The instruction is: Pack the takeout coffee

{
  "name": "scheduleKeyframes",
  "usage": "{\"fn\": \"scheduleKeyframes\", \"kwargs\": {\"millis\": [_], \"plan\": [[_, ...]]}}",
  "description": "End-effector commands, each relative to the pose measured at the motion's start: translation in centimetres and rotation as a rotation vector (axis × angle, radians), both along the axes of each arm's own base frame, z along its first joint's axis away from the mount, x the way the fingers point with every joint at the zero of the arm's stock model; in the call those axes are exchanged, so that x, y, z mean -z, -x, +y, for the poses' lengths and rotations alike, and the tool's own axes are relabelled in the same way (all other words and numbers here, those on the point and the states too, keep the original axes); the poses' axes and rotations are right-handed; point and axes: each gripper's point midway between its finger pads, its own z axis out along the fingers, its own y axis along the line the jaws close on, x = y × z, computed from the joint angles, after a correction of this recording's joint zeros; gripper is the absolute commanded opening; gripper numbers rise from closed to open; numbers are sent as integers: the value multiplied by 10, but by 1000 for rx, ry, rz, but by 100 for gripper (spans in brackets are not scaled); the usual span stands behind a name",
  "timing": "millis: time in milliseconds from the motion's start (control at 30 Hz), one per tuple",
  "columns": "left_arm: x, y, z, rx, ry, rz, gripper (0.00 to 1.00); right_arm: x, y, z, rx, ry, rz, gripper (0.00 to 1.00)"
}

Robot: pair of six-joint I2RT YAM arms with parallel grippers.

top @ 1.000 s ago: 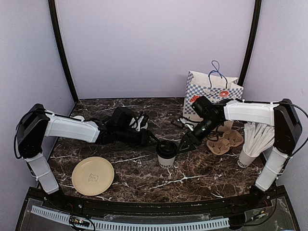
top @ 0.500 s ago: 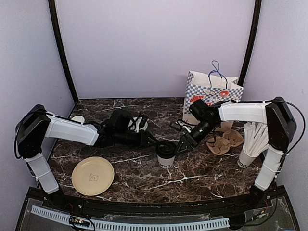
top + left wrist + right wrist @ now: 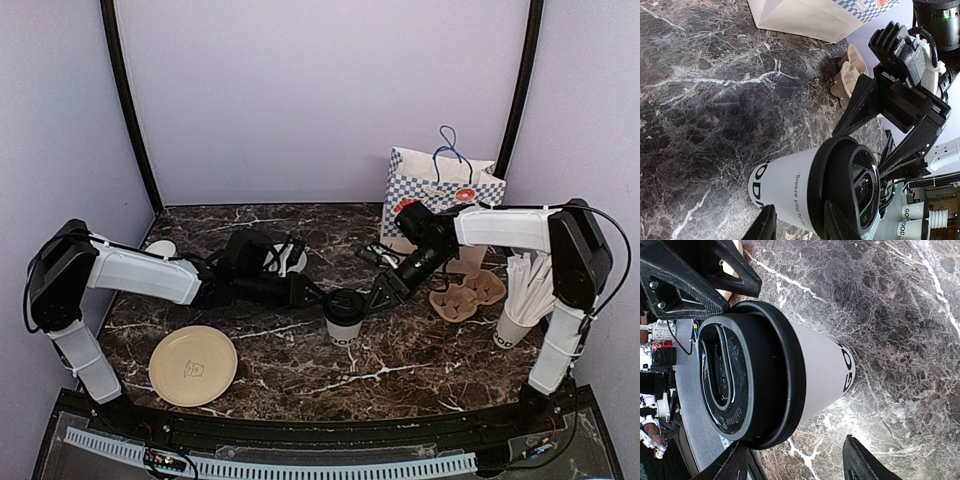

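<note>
The takeout coffee, a white paper cup (image 3: 343, 322) with a black lid (image 3: 344, 304), stands upright mid-table. My left gripper (image 3: 318, 297) reaches it from the left and my right gripper (image 3: 377, 297) from the right, both at lid height. In the left wrist view the cup (image 3: 790, 185) shows in the lower middle of the frame beyond my left gripper (image 3: 800, 225). One finger shows by the cup's base, the other in front of the lid rim. In the right wrist view the cup (image 3: 815, 370) lies between the spread fingers of my right gripper (image 3: 800, 462). One fingertip (image 3: 732, 465) is right at the lid's edge.
A checked paper bag (image 3: 440, 190) stands at the back right. In front of it lies a brown pulp cup carrier (image 3: 467, 293). A cup full of white sticks (image 3: 522, 305) stands far right. A beige plate (image 3: 193, 365) lies front left.
My right gripper has edged left, closer to the lid. My left gripper's fingers have narrowed a little. The cup has not moved.
</note>
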Motion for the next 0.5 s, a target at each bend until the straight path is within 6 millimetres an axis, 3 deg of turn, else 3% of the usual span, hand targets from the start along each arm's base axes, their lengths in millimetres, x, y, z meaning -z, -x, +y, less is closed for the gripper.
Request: {"fn": "scheduleKeyframes", "kwargs": {"millis": [0, 267, 367, 467], "plan": [[10, 18, 11, 46, -107, 15, 35, 11, -23, -11, 16, 89, -127, 64], [-80, 3, -11, 67, 28, -197, 47, -43, -11, -3, -59, -63, -180, 68], [-104, -2, -8, 51, 44, -268, 57, -59, -9, -6, -70, -87, -202, 71], [-113, -8, -4, 36, 12, -324, 64, -71, -9, -11, -67, -91, -248, 73]]}}
